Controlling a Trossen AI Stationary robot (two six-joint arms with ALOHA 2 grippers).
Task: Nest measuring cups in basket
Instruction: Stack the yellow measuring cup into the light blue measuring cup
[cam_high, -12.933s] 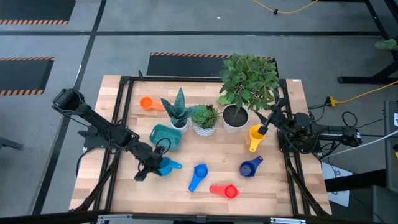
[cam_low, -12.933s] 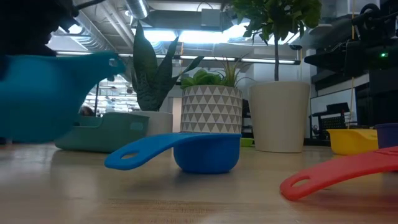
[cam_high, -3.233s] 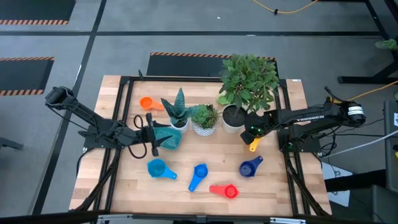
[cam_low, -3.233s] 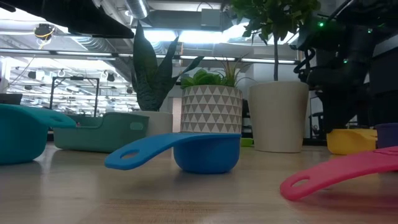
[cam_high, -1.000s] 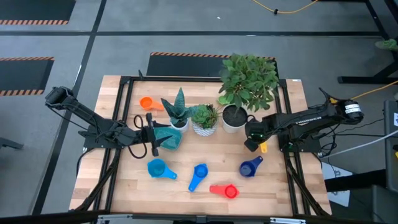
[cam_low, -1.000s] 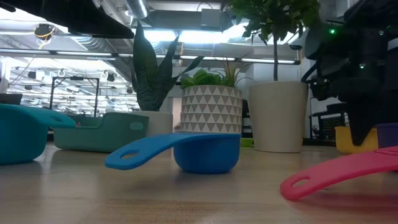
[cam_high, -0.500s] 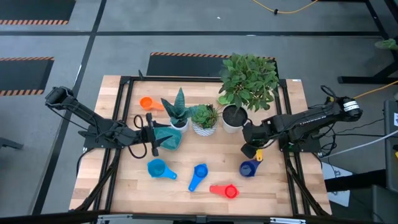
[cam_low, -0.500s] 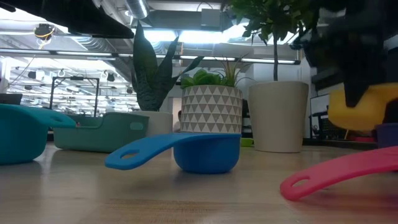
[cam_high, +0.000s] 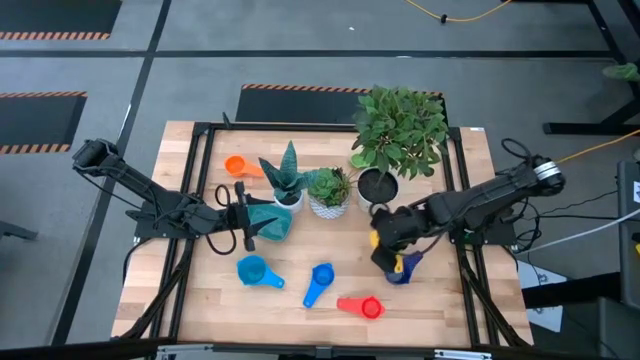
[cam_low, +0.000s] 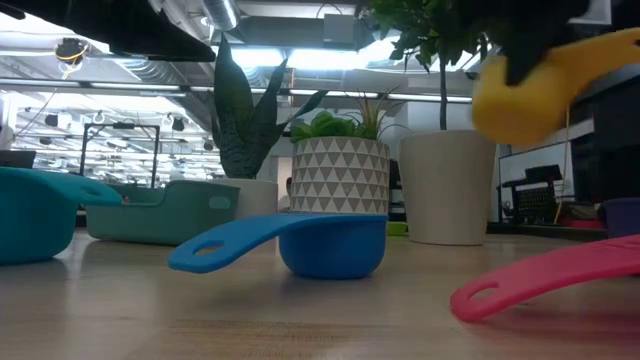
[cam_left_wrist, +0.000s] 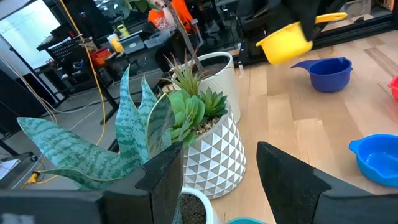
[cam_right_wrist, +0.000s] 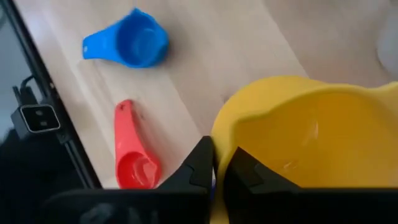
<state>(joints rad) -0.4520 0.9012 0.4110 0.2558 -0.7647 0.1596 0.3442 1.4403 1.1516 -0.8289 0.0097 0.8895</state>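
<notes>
R gripper (cam_high: 388, 243) is clenched on the yellow cup (cam_low: 530, 85), held in the air above the navy cup (cam_high: 402, 268), which is mostly hidden under it from overhead and cut off at the frame edge in the low view. L gripper (cam_high: 246, 218) waits w/ fingers apart beside the teal basket (cam_high: 268, 220); basket contents can't be made out. Light blue cup (cam_high: 254, 270), blue cup (cam_high: 319, 279), red cup (cam_high: 364, 306) lie on the table (cam_high: 450, 300); orange cup (cam_high: 236, 166) sits left of the plant pots (cam_high: 330, 205).
</notes>
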